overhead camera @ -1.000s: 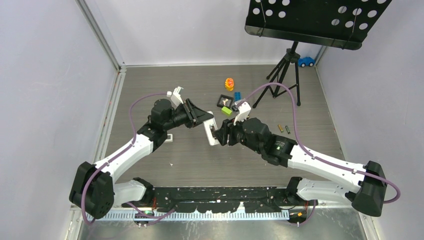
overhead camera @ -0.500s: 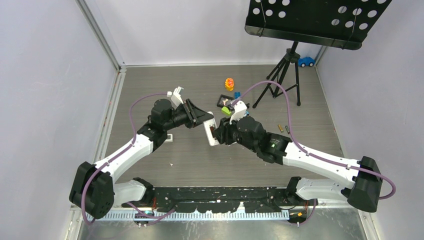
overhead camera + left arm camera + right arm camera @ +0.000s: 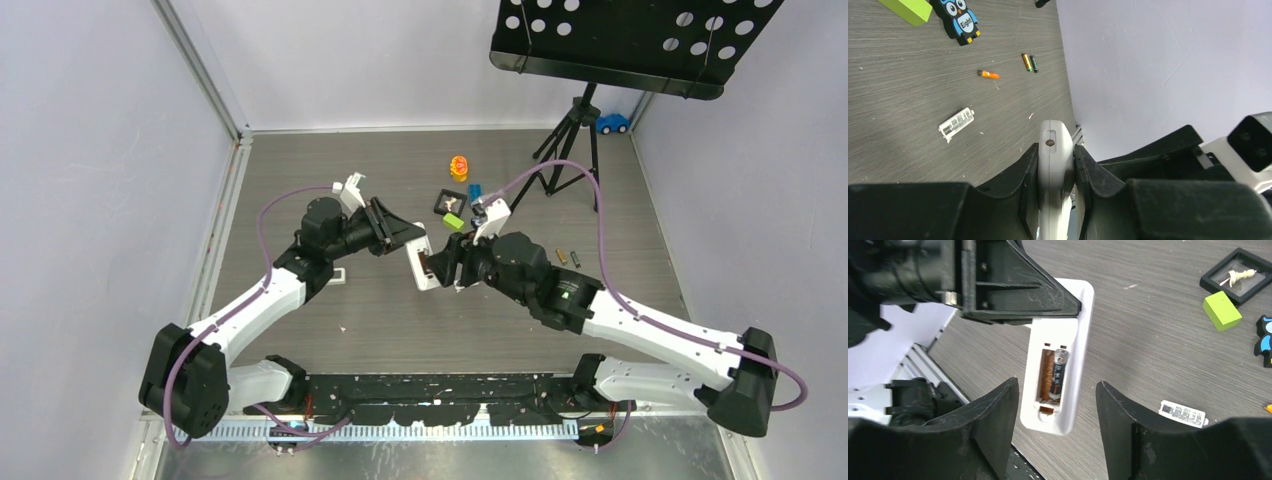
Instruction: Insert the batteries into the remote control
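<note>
Remote control (image 3: 1081, 307): one. It was off the desk (image 3: 380, 320), between the two arms and pinched by its front and back faces in the left hand (image 3: 1053, 156). Both fingers pressed flat against the white casing. The back faced the right wrist camera, with the battery recess uncovered.

Batteries: four counted.
- One dark cell (image 3: 1059, 374) lay lengthwise in the recess, on the side toward the right finger in that view.
- Three lay loose on the desk, well away from the remote. An orange one (image 3: 988, 74) lay by itself. A gold one (image 3: 1026, 62) and a dark green one (image 3: 1033, 63) lay side by side, nearly touching.

Right hand (image 3: 1057, 388): spread wide and holding nothing. In its own view the remote's lower end showed in the gap between the fingers. Whether the fingers touched the casing could not be told.

Other items on the desk, one of each:
- a small white labelled plate (image 3: 956, 123), flat, between the remote and the loose batteries
- a green block (image 3: 1221, 310)
- an owl figure (image 3: 960, 22)
- a black framed tile (image 3: 1218, 284)
- a music stand (image 3: 572, 130) at the far right
</note>
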Robot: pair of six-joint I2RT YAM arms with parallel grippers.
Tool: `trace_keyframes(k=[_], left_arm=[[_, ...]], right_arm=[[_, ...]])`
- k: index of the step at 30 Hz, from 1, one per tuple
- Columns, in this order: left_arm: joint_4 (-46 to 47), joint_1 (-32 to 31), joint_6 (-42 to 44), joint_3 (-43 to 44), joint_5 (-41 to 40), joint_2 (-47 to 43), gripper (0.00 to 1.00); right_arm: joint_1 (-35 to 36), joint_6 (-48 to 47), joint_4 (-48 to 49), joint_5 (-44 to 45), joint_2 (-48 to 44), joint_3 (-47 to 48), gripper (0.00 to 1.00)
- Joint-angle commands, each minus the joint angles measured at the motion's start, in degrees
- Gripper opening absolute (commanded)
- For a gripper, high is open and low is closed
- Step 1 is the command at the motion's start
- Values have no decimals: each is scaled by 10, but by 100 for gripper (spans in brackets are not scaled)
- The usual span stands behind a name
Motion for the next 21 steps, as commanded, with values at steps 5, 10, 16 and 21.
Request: trace_keyframes(k=[5, 10, 16, 21], left_arm=[[8, 7, 22, 13, 4, -4, 0], [31, 8, 19, 9, -10, -5, 0], [64, 8, -2, 2, -41, -20, 0], [64, 8, -23, 3, -68, -33, 0]], right_arm=[[-1, 146, -5, 91, -66, -4, 76], [-21, 427, -74, 139, -70, -6, 83], [-30, 624, 43, 142, -94, -91, 85], [-31, 711, 107, 125, -86, -124, 86]])
